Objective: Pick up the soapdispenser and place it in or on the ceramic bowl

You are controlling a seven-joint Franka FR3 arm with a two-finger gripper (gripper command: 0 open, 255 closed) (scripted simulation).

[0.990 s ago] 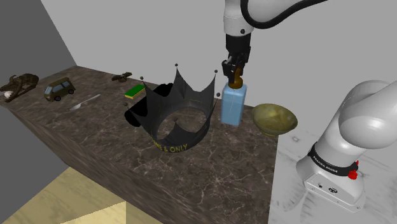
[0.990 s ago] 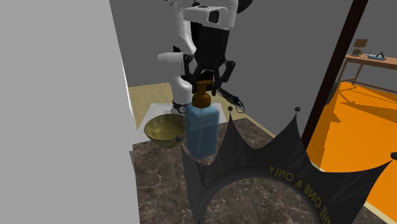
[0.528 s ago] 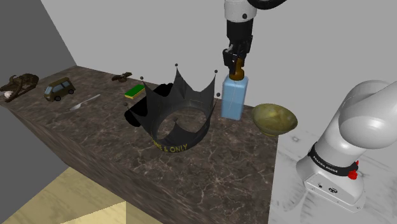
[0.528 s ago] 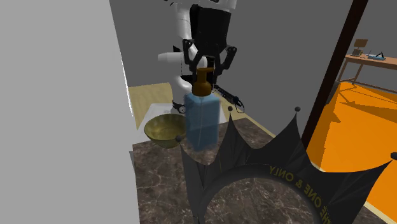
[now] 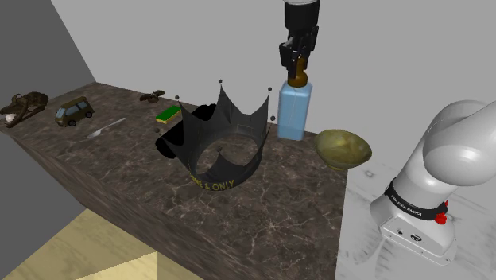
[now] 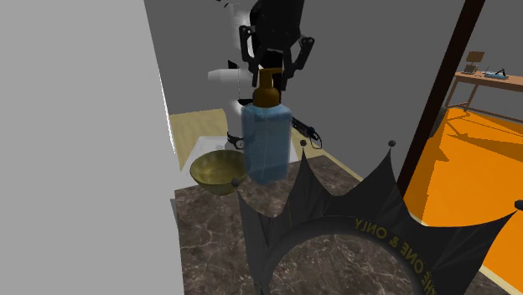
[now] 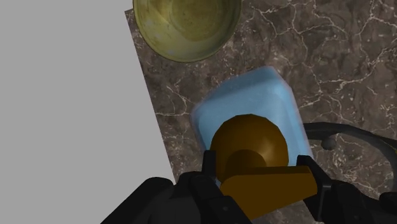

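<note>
1. Blue soap dispenser (image 5: pixel 292 111) with a brown pump hangs upright just above the dark marbled desk (image 5: pixel 119 167), clasped at the pump by the black gripper (image 5: pixel 298 68).
2. Olive-yellow bowl (image 5: pixel 342 148) sits nearby at the desk's edge, apart from it.
3. Black crown (image 5: pixel 222 143) stands on the dispenser's other side.

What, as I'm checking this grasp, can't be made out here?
Wrist view: bowl, partly cut off by the edge.
Wrist view: fingertips of the gripper, hidden under the pump of the dispenser.
Second exterior view: lower part of the crown, cut off by the bottom edge.
Shoulder view: dark thing at the far end of the counter, too small to name.
</note>
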